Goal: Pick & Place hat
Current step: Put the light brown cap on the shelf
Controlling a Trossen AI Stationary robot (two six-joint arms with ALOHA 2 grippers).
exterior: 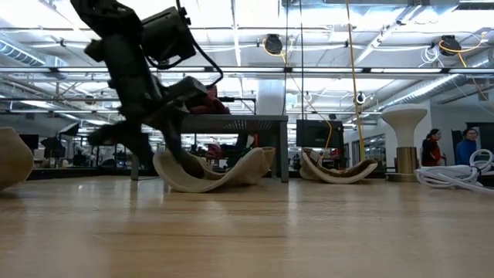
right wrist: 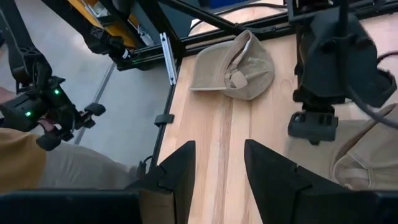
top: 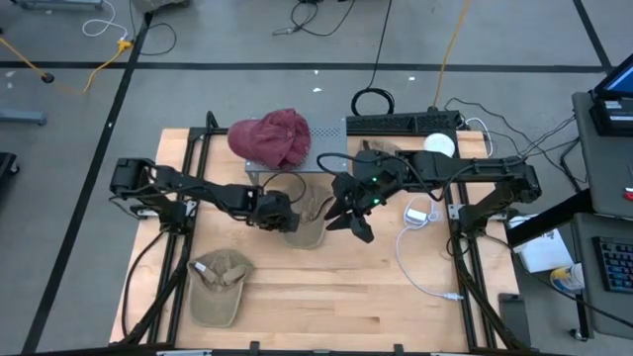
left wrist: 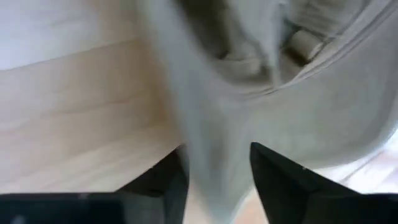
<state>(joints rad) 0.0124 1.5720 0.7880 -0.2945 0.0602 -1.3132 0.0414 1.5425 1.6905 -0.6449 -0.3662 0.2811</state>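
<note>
left pincer [top: 293,220] straddles a fold of the tan hat [top: 309,225] lying mid-desk [top: 346,297], fingers not visibly clamped yet; soft, light cloth likely sags, so pinch the stiffer brim edge.

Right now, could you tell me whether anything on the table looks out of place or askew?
Yes: the tan cap at the table's middle lies upturned and buckled, brim curling up, with the left tool closing around its fabric. The second tan cap lies flat.

left tool [left wrist: 217,180] fingers astride a fold of tan hat [left wrist: 249,112], pale wooden table [left wrist: 74,124] beneath
</note>
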